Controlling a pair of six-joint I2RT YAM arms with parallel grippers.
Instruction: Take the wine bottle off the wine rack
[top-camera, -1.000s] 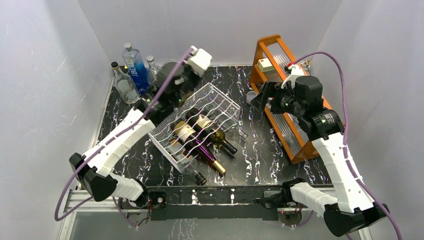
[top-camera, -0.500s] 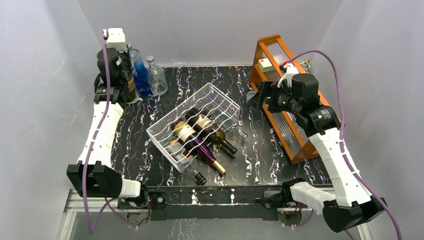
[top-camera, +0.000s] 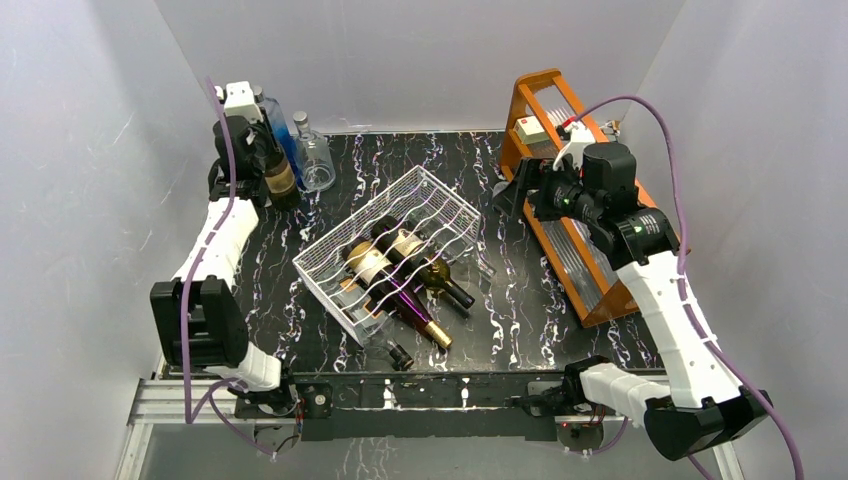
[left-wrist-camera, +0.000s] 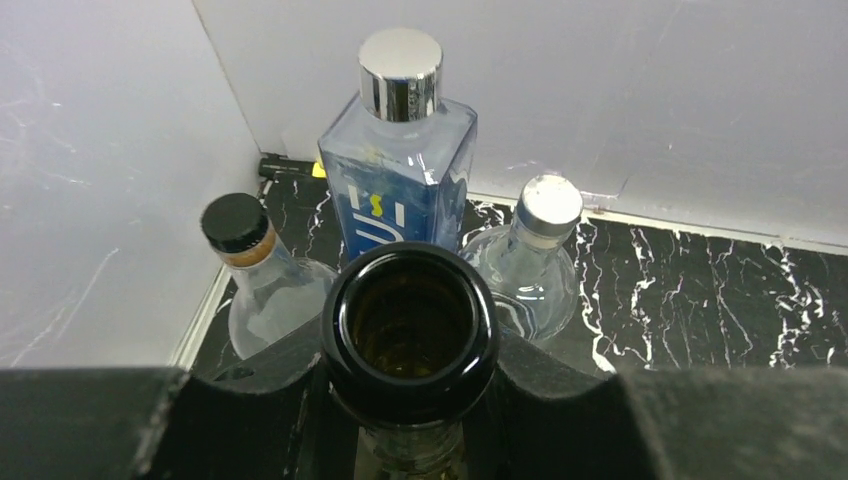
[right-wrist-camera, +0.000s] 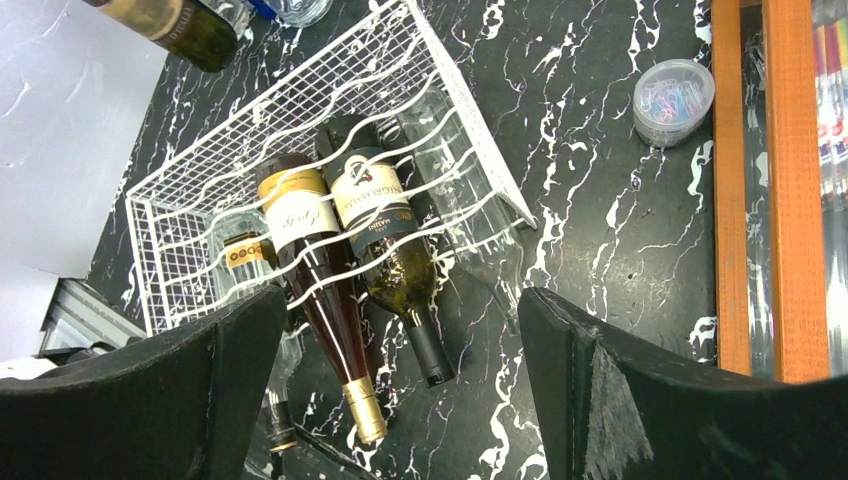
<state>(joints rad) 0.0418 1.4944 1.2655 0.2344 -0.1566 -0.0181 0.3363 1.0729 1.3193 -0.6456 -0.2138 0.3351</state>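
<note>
A black marbled table (top-camera: 520, 310) is seen, closed in by white walls on three sides. Along its right side an orange wooden frame (right-wrist-camera: 795, 200) with ribbed clear panels is stood. The white wire wine rack (top-camera: 425, 195) is set slantwise in the middle of the table. Bottles are laid side by side in its wavy rows, necks toward the near edge. Among them are a dark bottle with a gold foil top (right-wrist-camera: 325, 300) and, touching it, a green bottle with a black top (right-wrist-camera: 395, 270).

The left arm is stretched to the far left corner. The wine bottle (top-camera: 279, 178) is held there, well apart from the rack. It is clamped at the neck, just under its open mouth, by the left gripper (left-wrist-camera: 410, 395). The gripper's fingers (left-wrist-camera: 250, 410) are pressed against both sides of the glass. Whether the base rests on the table cannot be told. Just behind it a blue square bottle (left-wrist-camera: 400, 200) with a silver cap is stood between a clear bottle with a black cap (left-wrist-camera: 245, 275) and a round clear bottle with a silver cap (left-wrist-camera: 535, 250).

The right gripper (top-camera: 512, 195) is held above the table between the rack and the orange frame. Its jaws are spread wide and nothing is held between them. A small round clear tub (right-wrist-camera: 673, 100) of coloured clips is set on the table beside the frame.
</note>
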